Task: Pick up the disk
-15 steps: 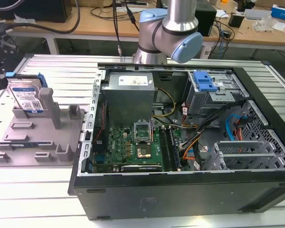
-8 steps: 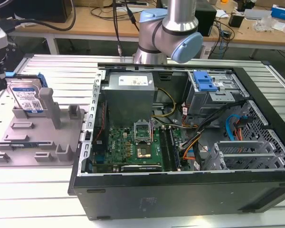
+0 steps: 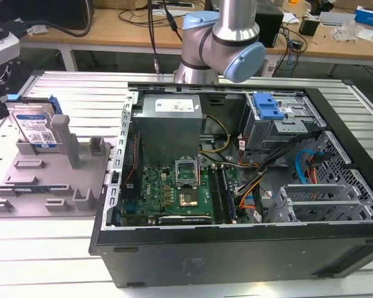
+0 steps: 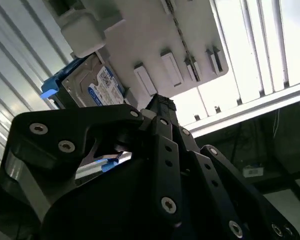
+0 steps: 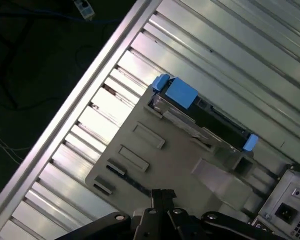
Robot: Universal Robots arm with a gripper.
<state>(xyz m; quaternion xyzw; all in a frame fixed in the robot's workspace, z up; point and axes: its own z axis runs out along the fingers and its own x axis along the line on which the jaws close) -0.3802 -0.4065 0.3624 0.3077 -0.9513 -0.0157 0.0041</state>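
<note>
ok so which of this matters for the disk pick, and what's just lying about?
Job:
- disk, standing upright in the grey fixture
- gripper, fingers shut, clear of the disk, holding nothing

Lying about:
- open computer case
- power supply
- motherboard
- blue-handled drive cage

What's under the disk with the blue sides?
The disk stands upright on a grey plastic fixture, which lies on the ribbed metal table. The fixture's posts cover its bottom edge, so how it sits is hidden.
</note>
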